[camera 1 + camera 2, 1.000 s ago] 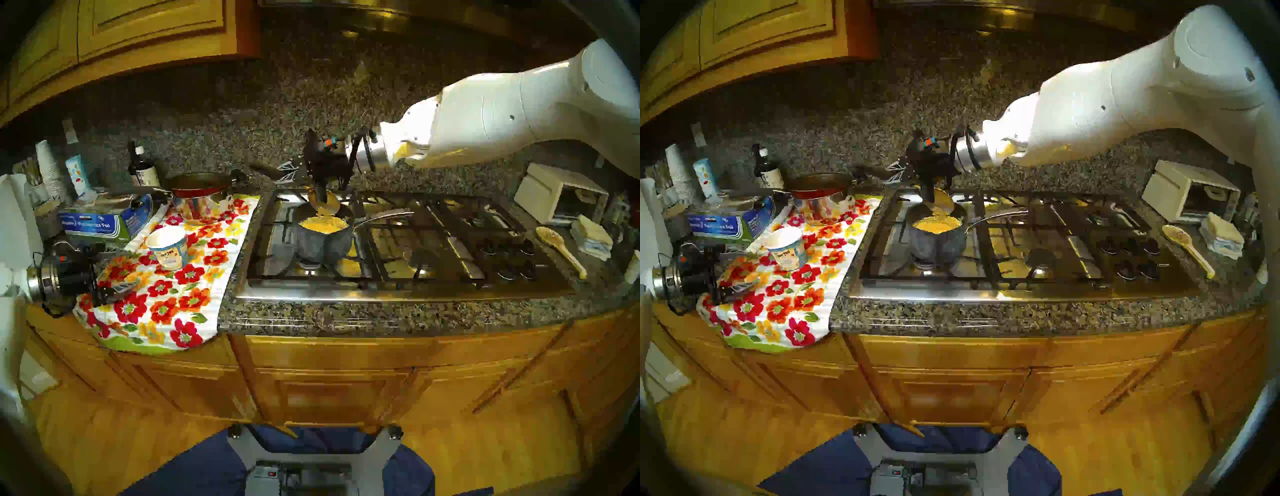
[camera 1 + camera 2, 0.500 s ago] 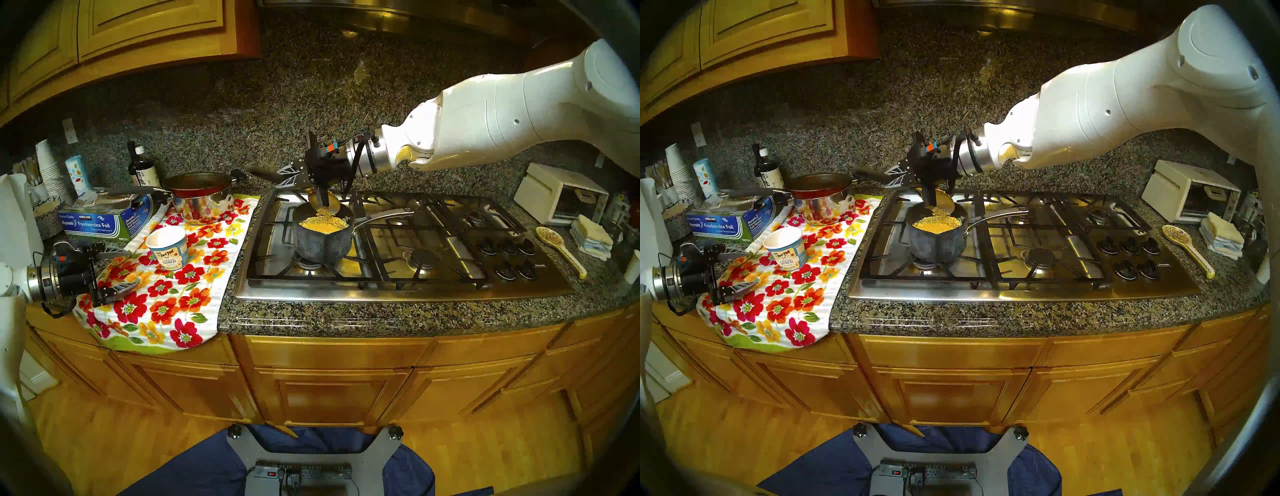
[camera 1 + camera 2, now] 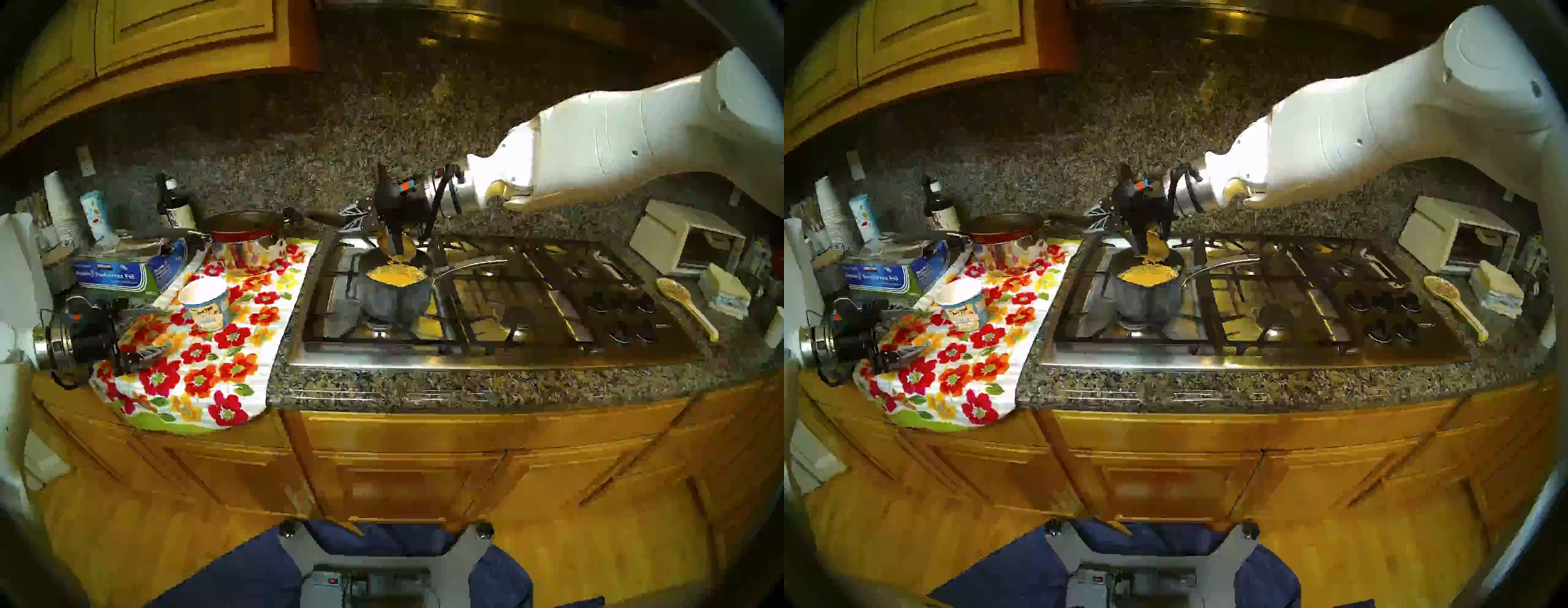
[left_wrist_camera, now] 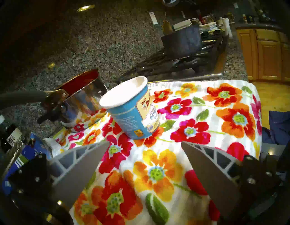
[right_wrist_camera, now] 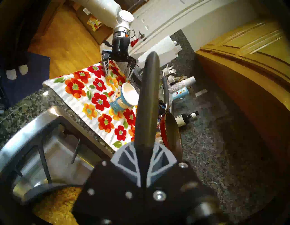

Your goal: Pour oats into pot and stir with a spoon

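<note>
We see one pot (image 3: 394, 293) of oats (image 3: 396, 274), one cup (image 4: 131, 108). Our right gripper (image 5: 143, 150) holds one spoon (image 5: 147, 100), its bowl half hidden; left gripper (image 4: 144, 146) wide.

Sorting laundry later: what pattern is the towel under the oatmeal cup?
White towel with red, orange and yellow flowers; clearest in the left wrist view.

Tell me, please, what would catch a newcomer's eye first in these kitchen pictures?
Probably the bright floral towel left of the stove, with the oatmeal cup standing on it. Next, the dark grey pot of yellow oats on the front-left burner, where the right claw grips a black-handled spoon over it.
</note>
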